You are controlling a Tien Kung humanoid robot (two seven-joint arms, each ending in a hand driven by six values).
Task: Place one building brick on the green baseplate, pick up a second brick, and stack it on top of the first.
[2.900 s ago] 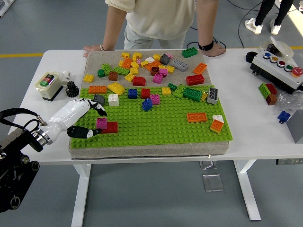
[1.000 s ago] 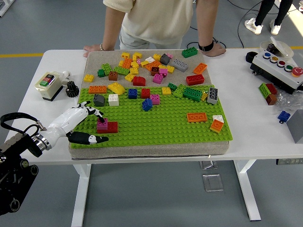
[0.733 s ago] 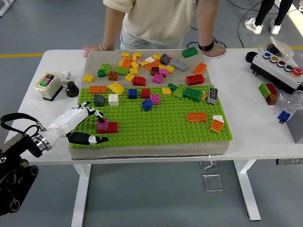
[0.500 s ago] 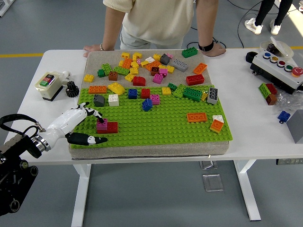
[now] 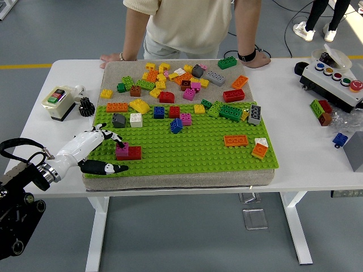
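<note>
— Pressing done, by the look: pink brick [image 5: 122, 148] seated on the red brick [image 5: 129, 153], lower left of the baseplate [image 5: 193, 153]. Hand?

— Left hand [image 5: 93, 148] at the plate's left edge, fingers [image 5: 112, 136] spread and loose, holding nothing; fingertips just beside the pink brick, thumb low along the front edge. Right hand nowhere in frame.

— Best way to finish?

— Draw away leftward and up, clear of the stack; no sideways nudge, or studs may unseat.

— Orientation?

— Red brick lies long axis left-right across the frame, studs up. Pink sits over its left end, roughly square, no clear long axis.
</note>
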